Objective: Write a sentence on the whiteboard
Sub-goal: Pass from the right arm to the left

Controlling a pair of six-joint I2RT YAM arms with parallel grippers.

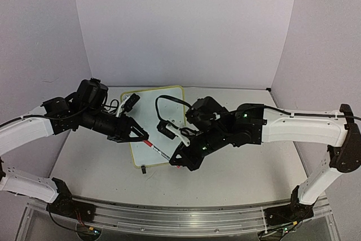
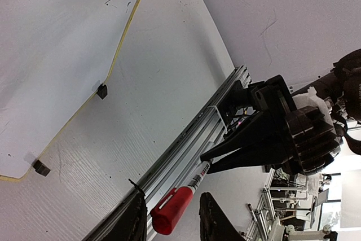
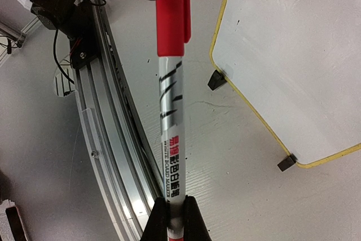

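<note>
Top view first: the whiteboard [image 1: 149,111] lies flat in the middle of the table [image 1: 242,162], yellow rim all round, and both arms are reaching in over its near end. I've got the marker [image 3: 169,111] strung between the two grippers, just above the board's near edge.

Right wrist: the right gripper [image 3: 174,201] is pressed tight on the barrel, pinching the marker close to its back end. I can read the label along the barrel: a row of red characters, then small print, "WHITE BOARD MARKER". Higher up there are black strokes on the barrel, but I can't make them out.

Left wrist: the left gripper [image 2: 173,196] has its jaws spread either side of the red cap [image 2: 171,211]. There's a thin gap on the right-hand finger's side, so it isn't clamped. On the other side I can't tell whether the finger touches the cap.

The board face that I can see is white with a few faint specks near the rim. Two black feet [image 3: 215,79] sit under its near edge. The aluminium rail [image 2: 186,150] runs along the table's front, below the marker.
</note>
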